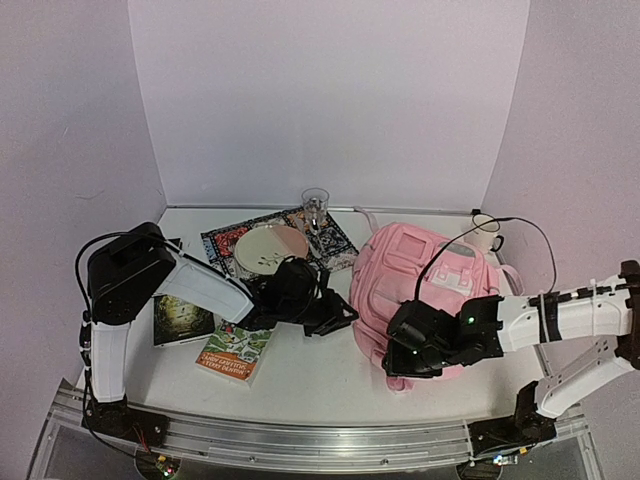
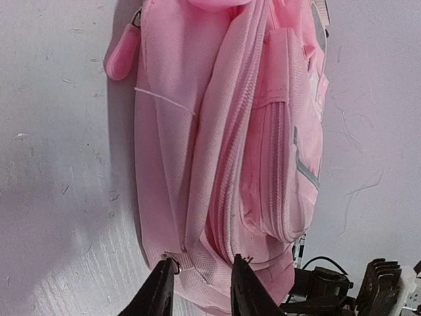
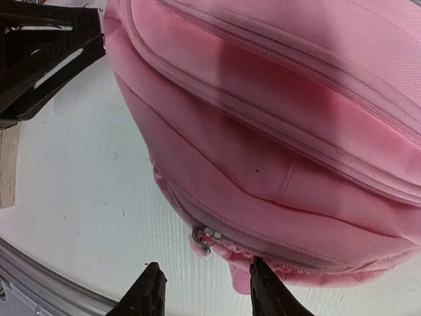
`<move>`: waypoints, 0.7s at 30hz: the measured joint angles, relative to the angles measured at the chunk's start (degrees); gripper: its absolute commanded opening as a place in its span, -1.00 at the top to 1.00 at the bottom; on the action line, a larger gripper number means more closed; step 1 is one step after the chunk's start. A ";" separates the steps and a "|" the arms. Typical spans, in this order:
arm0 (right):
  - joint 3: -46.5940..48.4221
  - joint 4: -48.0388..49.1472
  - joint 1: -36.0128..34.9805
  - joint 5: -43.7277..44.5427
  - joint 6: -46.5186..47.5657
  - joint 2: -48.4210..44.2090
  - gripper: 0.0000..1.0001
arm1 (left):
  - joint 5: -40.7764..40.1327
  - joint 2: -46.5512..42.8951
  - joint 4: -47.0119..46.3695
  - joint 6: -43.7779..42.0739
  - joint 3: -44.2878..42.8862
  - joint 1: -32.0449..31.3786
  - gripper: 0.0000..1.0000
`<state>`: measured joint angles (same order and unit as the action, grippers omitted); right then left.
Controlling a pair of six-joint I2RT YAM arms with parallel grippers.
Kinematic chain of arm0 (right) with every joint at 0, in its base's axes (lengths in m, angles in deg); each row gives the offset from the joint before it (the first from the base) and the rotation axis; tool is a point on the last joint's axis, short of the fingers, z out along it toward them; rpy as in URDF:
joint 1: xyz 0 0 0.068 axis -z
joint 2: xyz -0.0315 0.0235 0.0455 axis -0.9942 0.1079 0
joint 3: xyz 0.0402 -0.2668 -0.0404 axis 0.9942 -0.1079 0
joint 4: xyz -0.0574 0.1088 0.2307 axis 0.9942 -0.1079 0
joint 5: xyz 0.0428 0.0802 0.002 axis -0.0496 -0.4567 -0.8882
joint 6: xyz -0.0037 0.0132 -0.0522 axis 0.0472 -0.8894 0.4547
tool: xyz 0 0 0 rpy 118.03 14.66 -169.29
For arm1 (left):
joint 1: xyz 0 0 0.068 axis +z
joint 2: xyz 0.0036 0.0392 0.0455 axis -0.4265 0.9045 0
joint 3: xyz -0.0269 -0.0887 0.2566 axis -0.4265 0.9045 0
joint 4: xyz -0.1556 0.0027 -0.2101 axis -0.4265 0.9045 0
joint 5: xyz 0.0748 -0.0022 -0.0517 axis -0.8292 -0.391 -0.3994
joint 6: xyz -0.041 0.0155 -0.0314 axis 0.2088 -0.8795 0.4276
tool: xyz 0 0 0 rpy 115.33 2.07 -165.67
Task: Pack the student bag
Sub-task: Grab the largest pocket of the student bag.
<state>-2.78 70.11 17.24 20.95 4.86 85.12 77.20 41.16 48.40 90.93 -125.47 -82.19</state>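
The student bag (image 1: pixel 420 285), a large soft pink backpack, lies on the white table right of centre. My left gripper (image 1: pixel 342 317) is open at the bag's left side. In the left wrist view its fingertips (image 2: pixel 200 288) straddle the edge of the bag (image 2: pixel 230 131) by a small metal ring. My right gripper (image 1: pixel 393 362) is open at the bag's near end. In the right wrist view it (image 3: pixel 205 291) hovers just short of a zip pull (image 3: pixel 206 237) on the bag (image 3: pixel 283 118). Neither gripper holds anything.
A green book (image 1: pixel 232 352) and a darker book (image 1: pixel 180 320) lie at the near left. A plate (image 1: pixel 270 248) sits on a patterned mat (image 1: pixel 325 240), with a glass (image 1: pixel 315 208) behind it. A white mug (image 1: pixel 485 232) stands at the back right. Walls close three sides.
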 measured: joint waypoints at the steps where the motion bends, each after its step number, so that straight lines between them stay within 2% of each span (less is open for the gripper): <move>1: 0.09 0.49 0.00 0.43 -0.09 1.02 0.14 | -0.03 0.00 0.00 0.32 0.05 0.00 0.22; 7: 0.24 2.69 -0.11 3.04 -1.17 3.62 0.24 | 0.88 0.05 -0.01 2.32 0.10 0.00 0.07; 13: 0.77 4.47 -0.11 4.87 -1.50 5.72 0.47 | 2.83 2.34 0.02 3.64 -1.60 0.00 0.10; 15: 1.13 4.70 -0.11 5.28 -1.49 6.75 0.61 | 3.73 3.72 0.03 4.04 -2.95 0.00 0.25; 21: 1.24 5.27 -0.07 5.53 -0.67 7.45 1.00 | 4.97 5.16 -0.04 5.15 -4.96 0.03 0.97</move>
<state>-1.54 75.38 17.17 26.48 4.19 92.57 82.17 46.31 48.36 96.08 -130.44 -82.17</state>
